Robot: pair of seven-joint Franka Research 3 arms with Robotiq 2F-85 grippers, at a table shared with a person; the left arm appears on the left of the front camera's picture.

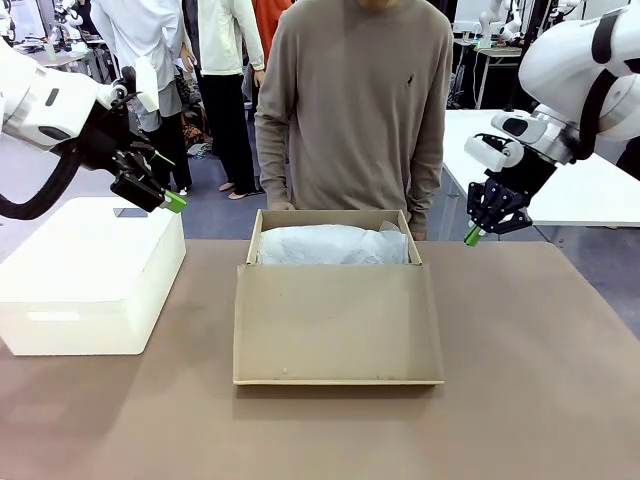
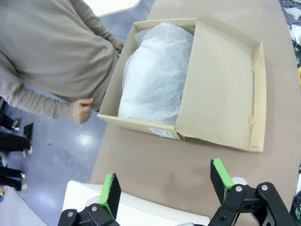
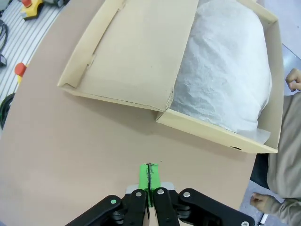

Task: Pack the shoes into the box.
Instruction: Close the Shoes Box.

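**A:** Where is the box?

**B:** The box (image 1: pixel 330 217) sits in the middle of the brown counter (image 1: pixel 530 390), right in front of a person (image 1: pixel 350 100) in a tan top. Its lid (image 1: pixel 338 322) is flipped open and lies flat on the near side. Inside it, some white paper (image 1: pixel 333 245) is all puffed up.

**A:** What about the left pincer?

**B:** The left pincer (image 1: pixel 168 180) hangs in the air over a big white bin (image 1: pixel 90 270). Its two fingers are wide apart, with nothing between them.

**A:** And the other one?

**B:** The right pincer (image 1: pixel 472 237) hangs in the air near the box's far right corner. Its green tips are pressed together, holding nothing.
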